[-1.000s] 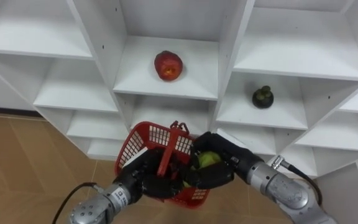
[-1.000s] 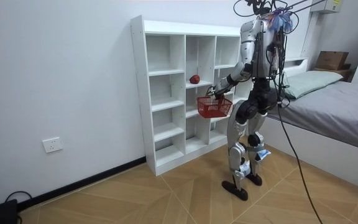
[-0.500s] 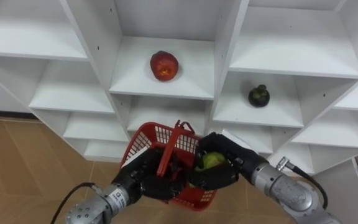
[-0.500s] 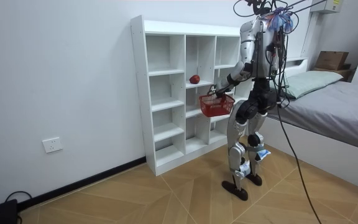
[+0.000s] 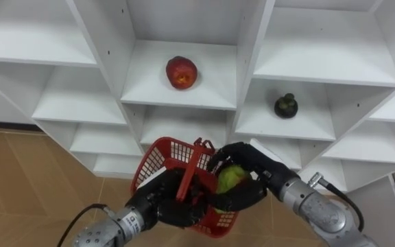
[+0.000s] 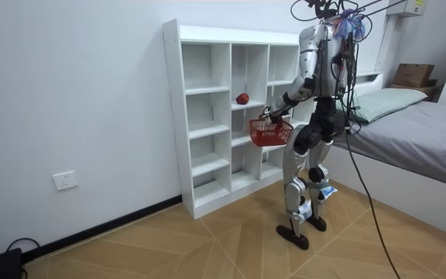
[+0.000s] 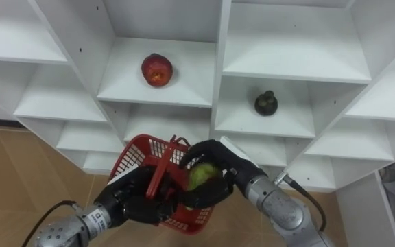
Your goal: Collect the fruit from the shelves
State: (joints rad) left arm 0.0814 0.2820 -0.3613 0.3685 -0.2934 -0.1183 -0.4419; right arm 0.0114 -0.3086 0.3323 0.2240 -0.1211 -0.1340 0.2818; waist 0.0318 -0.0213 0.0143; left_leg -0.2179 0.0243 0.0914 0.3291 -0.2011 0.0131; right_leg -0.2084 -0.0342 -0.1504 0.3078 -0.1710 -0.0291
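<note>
Presumably for release, right hand clamps green fruit above the right edge of the red basket that left hand grips.

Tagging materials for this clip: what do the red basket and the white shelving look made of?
The basket is probably moulded plastic in a slightly shiny red, judging by its open grid walls and thin rigid handle. The shelving is likely laminated or painted board, smooth white, with flat square-edged panels and small peg holes in the uprights. Its core can't be seen.
</note>
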